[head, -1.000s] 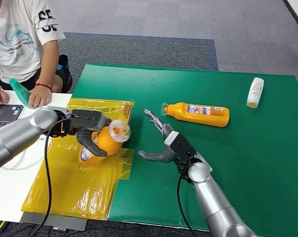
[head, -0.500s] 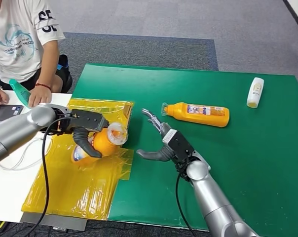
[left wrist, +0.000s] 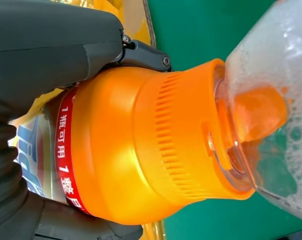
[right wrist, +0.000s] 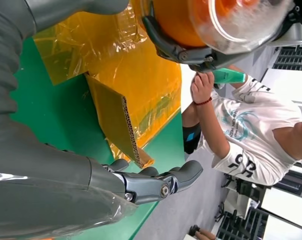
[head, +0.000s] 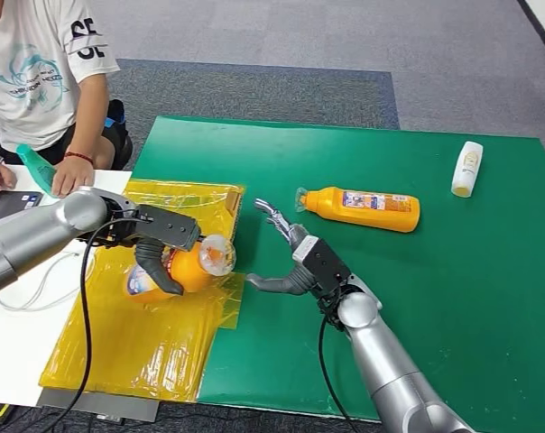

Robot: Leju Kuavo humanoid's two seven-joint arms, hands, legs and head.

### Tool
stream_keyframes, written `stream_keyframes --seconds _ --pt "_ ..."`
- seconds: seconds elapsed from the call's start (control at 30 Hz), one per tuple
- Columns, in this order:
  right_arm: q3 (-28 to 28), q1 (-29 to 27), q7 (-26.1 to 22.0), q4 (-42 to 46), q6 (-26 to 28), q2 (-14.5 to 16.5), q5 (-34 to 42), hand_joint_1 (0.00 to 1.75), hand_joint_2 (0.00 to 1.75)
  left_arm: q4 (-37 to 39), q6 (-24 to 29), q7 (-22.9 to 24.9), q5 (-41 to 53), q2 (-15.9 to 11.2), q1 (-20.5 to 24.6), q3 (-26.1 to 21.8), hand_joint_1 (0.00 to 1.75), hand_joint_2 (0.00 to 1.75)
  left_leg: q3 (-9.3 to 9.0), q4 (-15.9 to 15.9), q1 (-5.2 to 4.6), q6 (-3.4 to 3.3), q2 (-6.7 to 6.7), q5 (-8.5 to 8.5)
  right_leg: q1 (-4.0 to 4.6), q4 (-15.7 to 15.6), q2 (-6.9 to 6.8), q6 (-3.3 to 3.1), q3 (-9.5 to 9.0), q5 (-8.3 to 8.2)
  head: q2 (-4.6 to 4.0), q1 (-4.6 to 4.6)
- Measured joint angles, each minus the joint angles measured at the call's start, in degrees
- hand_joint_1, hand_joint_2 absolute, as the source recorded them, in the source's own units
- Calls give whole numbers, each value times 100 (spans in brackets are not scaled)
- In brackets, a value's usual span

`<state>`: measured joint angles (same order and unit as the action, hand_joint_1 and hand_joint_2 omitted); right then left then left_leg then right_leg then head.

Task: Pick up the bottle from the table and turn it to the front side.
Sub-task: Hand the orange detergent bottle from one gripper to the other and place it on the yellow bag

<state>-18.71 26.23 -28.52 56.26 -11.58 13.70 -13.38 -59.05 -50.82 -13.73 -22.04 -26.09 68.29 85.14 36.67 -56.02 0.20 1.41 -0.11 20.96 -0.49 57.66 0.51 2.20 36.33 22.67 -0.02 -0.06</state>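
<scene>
My left hand (head: 158, 242) grips an orange bottle (head: 188, 270) with a clear foamy cap, holding it on its side just above the yellow sheet (head: 126, 343). The left wrist view shows the bottle (left wrist: 142, 145) close up, with dark fingers (left wrist: 55, 45) wrapped round its labelled body. My right hand (head: 293, 259) is open over the green mat (head: 460, 289), fingers spread, a short way to the right of the cap. The right wrist view shows its fingers (right wrist: 157, 182) below the cap of the bottle (right wrist: 232, 17).
A second orange bottle (head: 362, 209) lies on the mat behind my right hand. A small white bottle (head: 466, 169) lies at the far right. A person (head: 45, 72) sits at the back left with a teal object (head: 37, 169) and a laptop (head: 7, 206).
My left hand has lowered the bottle towards the yellow sheet and drawn it slightly left. My right hand has drifted a little left, still open.
</scene>
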Motion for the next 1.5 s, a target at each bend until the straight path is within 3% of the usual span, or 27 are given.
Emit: stream_keyframes --seconds 0.1,0.13,0.23,0.27,1.03,1.3,1.5 --pt "-1 1 0 -1 3 2 0 0 175 5 4 0 1 15 2 69 175 175 0 0 0 0 0 0 0 0 0 0 0 0 0 -1" --pt "-1 2 0 -2 3 2 0 0 175 6 4 0 2 19 3 83 139 175 0 0 0 0 0 0 0 0 0 0 0 0 0 -1" --pt "0 2 1 -2 11 2 0 0 175 11 24 3 53 27 4 113 8 175 0 0 0 0 0 0 0 0 0 0 0 0 1 -1" --pt "0 2 2 -2 16 2 0 0 175 15 46 9 99 30 4 124 0 175 0 0 0 0 0 0 0 0 0 0 0 0 1 -1" --pt "10 -26 25 0 75 -9 15 0 175 71 363 -203 664 108 8 178 0 175 -3 0 0 1 1 -1 0 0 1 -2 0 -1 0 0" --pt "15 -74 72 21 143 -53 -7 0 175 72 999 -337 1062 158 -27 145 0 175 -3 0 0 2 1 -1 0 0 1 -2 -1 -2 1 0" --pt "16 -146 83 81 171 -105 -22 0 175 43 1321 -523 1161 201 -175 -167 0 175 -3 0 0 2 1 -1 0 0 1 -2 -1 -2 0 0"
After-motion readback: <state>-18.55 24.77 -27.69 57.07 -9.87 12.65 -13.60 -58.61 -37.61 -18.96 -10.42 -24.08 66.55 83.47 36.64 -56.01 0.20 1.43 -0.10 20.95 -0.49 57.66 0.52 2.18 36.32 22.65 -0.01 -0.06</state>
